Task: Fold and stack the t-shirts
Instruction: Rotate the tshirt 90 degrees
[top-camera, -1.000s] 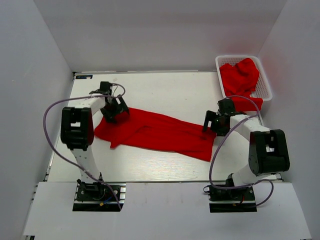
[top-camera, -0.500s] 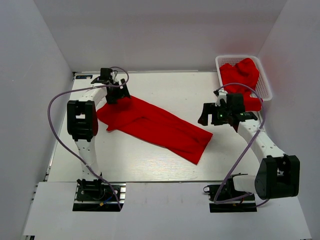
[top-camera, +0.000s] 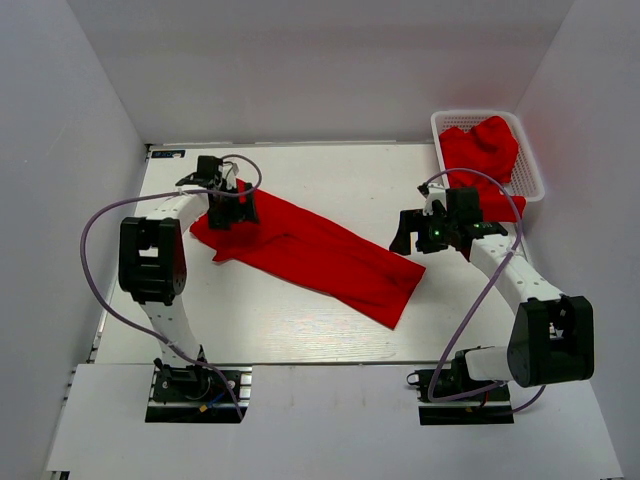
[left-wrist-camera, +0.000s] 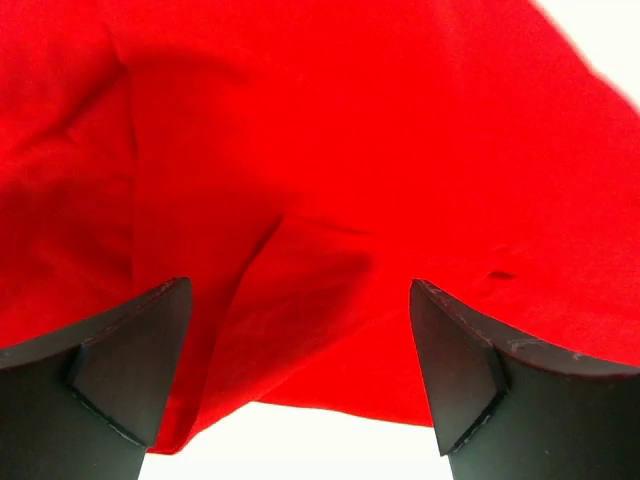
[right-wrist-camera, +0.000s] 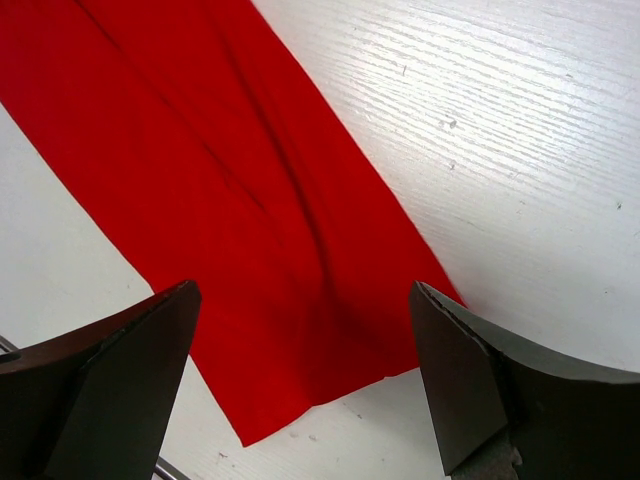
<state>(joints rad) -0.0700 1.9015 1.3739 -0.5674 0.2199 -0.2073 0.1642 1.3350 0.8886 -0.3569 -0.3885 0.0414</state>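
Observation:
A red t-shirt (top-camera: 310, 252) lies as a long folded strip on the white table (top-camera: 330, 180), running from upper left to lower right. My left gripper (top-camera: 237, 206) is open over the strip's upper left end; red cloth (left-wrist-camera: 330, 200) fills the left wrist view between the spread fingers (left-wrist-camera: 130, 360). My right gripper (top-camera: 408, 236) is open and empty above the strip's lower right end (right-wrist-camera: 250, 230), apart from it. More red t-shirts (top-camera: 482, 150) lie heaped in the basket.
A white mesh basket (top-camera: 528, 160) stands at the table's far right corner, close behind my right arm. White walls enclose the table on three sides. Purple cables loop from both arms.
The shirt's left end was pulled toward the back and the strip turned diagonal. My right gripper lifted off its right end and moved back; the left gripper shifted slightly back.

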